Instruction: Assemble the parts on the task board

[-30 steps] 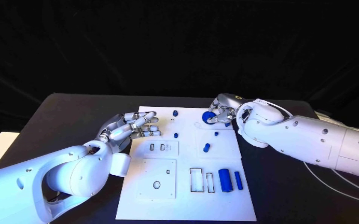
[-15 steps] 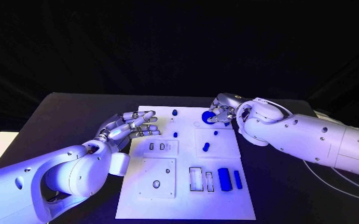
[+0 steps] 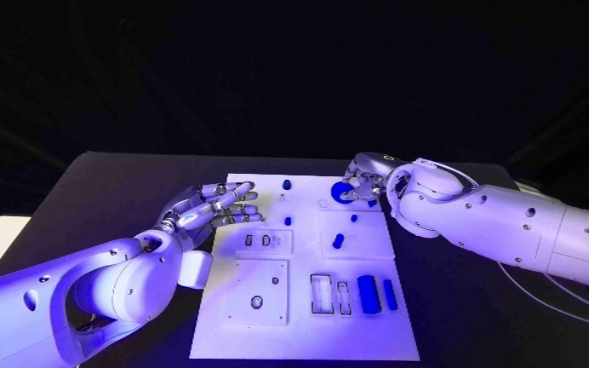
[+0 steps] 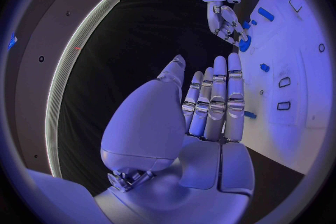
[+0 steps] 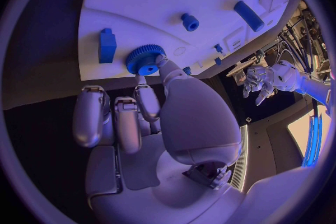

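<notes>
**Blue gear held at far corner of task board**

The right hand (image 3: 363, 182) is seen at the far right corner of the task board (image 3: 307, 334), where a blue gear (image 3: 342, 191) is pinched between its thumb and a finger. In the right wrist view the gear (image 5: 145, 59) is shown lying flat against the white plate, close to its edge, with the fingertips (image 5: 161, 61) pressed to its toothed rim and the other fingers curled in just off the board. A small blue block (image 5: 107, 45) is seen near the gear on the same surface, a short blue peg (image 5: 189, 22) stands further in, and a long blue cylinder (image 5: 249, 15) is laid beyond that.

The left hand (image 3: 219, 206) is held over the board's left edge, empty, its fingers stretched out and slightly parted. In the left wrist view its fingers (image 4: 218, 98) are pointed along the table toward the right hand (image 4: 227, 23) and the gear (image 4: 244, 45).

On the near part of the board, a thick blue cylinder (image 3: 367, 288) and a thinner blue bar (image 3: 389, 295) are laid side by side beside two rectangular slots (image 3: 330, 294). A further small blue piece (image 3: 338, 242) is set near the middle of the plate, and a blue peg (image 3: 288, 185) is stood near the far edge. The board is rested on the black table (image 3: 122, 189).
</notes>
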You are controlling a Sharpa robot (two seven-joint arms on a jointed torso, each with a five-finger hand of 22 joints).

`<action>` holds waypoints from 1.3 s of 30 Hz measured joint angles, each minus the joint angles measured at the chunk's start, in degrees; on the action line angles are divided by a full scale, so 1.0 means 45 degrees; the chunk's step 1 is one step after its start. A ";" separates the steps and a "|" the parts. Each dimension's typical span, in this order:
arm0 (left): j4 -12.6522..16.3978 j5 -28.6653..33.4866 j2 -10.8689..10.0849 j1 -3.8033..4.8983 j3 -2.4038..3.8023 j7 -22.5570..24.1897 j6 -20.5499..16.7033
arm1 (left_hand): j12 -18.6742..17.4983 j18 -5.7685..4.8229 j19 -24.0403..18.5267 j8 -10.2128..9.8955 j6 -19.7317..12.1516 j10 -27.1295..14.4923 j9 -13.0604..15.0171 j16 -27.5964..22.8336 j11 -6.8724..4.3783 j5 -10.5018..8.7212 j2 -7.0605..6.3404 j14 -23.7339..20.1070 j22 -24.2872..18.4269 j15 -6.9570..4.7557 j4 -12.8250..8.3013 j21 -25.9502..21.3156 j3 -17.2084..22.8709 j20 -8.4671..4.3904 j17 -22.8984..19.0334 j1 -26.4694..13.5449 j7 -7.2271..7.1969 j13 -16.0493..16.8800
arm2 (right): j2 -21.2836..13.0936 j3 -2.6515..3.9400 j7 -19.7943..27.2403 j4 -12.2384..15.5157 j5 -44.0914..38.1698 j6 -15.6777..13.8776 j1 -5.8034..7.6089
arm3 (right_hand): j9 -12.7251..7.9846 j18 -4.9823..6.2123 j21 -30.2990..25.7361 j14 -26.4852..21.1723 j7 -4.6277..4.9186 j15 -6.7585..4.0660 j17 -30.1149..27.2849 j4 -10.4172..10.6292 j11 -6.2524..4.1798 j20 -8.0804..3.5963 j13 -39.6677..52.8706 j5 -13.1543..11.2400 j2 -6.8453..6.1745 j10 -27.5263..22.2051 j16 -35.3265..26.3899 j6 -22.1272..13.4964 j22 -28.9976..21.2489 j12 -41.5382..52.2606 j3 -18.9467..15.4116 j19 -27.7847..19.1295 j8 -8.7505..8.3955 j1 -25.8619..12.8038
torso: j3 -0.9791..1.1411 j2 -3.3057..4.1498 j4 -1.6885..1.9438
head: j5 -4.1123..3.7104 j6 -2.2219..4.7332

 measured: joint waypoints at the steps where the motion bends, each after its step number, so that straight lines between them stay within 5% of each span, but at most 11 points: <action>1: 0.0001 0.0000 -0.0001 0.0000 0.0000 -0.0001 0.0000 | 0.0000 -0.0001 0.0000 0.0000 0.0000 0.0000 0.0000 0.0000 0.0000 0.0000 0.0000 0.0000 0.0000 0.0000 0.0000 0.0000 0.0000 0.0000 0.0000 0.0000 0.0000 0.0000 | 0.0000 0.0000 -0.0012 0.0015 -0.0024 -0.0010 0.0000 | 0.0000 -0.0001 0.0000 0.0000 -0.0008 0.0000 0.0000 -0.0004 -0.0031 -0.0004 0.0041 -0.0031 0.0036 0.0032 0.0000 0.0092 0.0019 0.0052 0.0096 0.0004 0.0000 0.0035 | -0.0006 0.0000 0.0000 | -0.0004 0.0006; 9: 0.0003 0.0000 -0.0008 0.0000 0.0000 -0.0003 0.0012 | 0.0000 -0.0001 0.0000 0.0000 0.0000 0.0000 0.0000 0.0000 0.0000 0.0000 0.0000 0.0000 0.0000 0.0000 0.0000 0.0000 0.0000 0.0000 -0.0001 0.0000 0.0000 -0.0001 | -0.0036 -0.0082 -0.0468 0.0562 -0.0496 -0.0888 -0.0121 | -0.0002 0.0001 0.0089 0.0001 -0.0015 -0.0138 -0.0002 -0.0011 -0.0224 -0.0136 0.0238 -0.1526 0.0252 0.0230 0.0000 0.0246 0.0134 0.0232 0.0970 0.0135 0.0045 0.0250 | -0.0011 -0.0005 0.0009 | -0.0010 0.0050; 15: -0.0008 0.0000 -0.0007 0.0000 0.0000 -0.0003 0.0037 | 0.0000 0.0000 0.0000 0.0000 0.0000 0.0000 0.0000 0.0000 0.0000 0.0000 0.0000 0.0000 0.0000 0.0000 0.0000 0.0000 0.0000 0.0000 0.0010 0.0000 0.0000 0.0000 | 0.0010 -0.0075 -0.0882 0.1206 -0.0972 -0.1905 -0.0127 | -0.0002 0.0000 0.0089 0.0001 -0.0006 -0.0138 -0.0003 -0.0006 -0.0198 -0.0135 0.0270 -0.1580 0.0271 0.0256 0.0000 0.0259 0.0173 0.0232 0.1145 0.0135 0.0047 0.0261 | -0.0021 -0.0015 0.0028 | 0.0018 0.0095; 22: -0.0068 0.0000 -0.0028 0.0000 0.0000 -0.0003 0.0061 | 0.0000 0.0000 0.0000 0.0001 0.0000 0.0000 0.0000 0.0000 0.0000 0.0000 0.0000 0.0000 0.0000 0.0000 0.0000 0.0000 0.0000 0.0000 0.0009 0.0000 0.0000 -0.0001 | 0.0557 -0.0072 -0.1062 0.1748 -0.1224 -0.2334 -0.0128 | -0.0002 0.0001 0.0089 0.0001 -0.0004 -0.0138 -0.0003 0.0046 -0.0180 -0.0135 0.0279 -0.1625 0.0330 0.0273 -0.0001 0.0261 0.0178 0.0232 0.1200 0.0135 0.0044 0.0202 | 0.0000 -0.0001 0.0022 | 0.0087 0.0134; 39: -0.0112 0.0000 -0.0050 0.0000 0.0000 -0.0001 0.0088 | 0.0000 -0.0001 0.0000 0.0001 0.0000 0.0000 0.0000 0.0000 0.0001 0.0000 0.0000 0.0000 0.0000 0.0000 0.0000 0.0000 0.0000 0.0000 0.0007 0.0000 0.0000 0.0000 | 0.2220 -0.0122 -0.1023 0.1120 -0.1457 -0.2246 -0.0377 | -0.0003 0.0002 0.0088 0.0001 -0.0003 -0.0137 -0.0005 0.0146 -0.0177 -0.0134 0.0271 -0.1323 0.0153 0.0274 -0.0001 0.0265 0.0175 0.0232 0.1409 0.0134 -0.0009 -0.0063 | -0.0009 0.0010 0.0006 | 0.0135 0.0040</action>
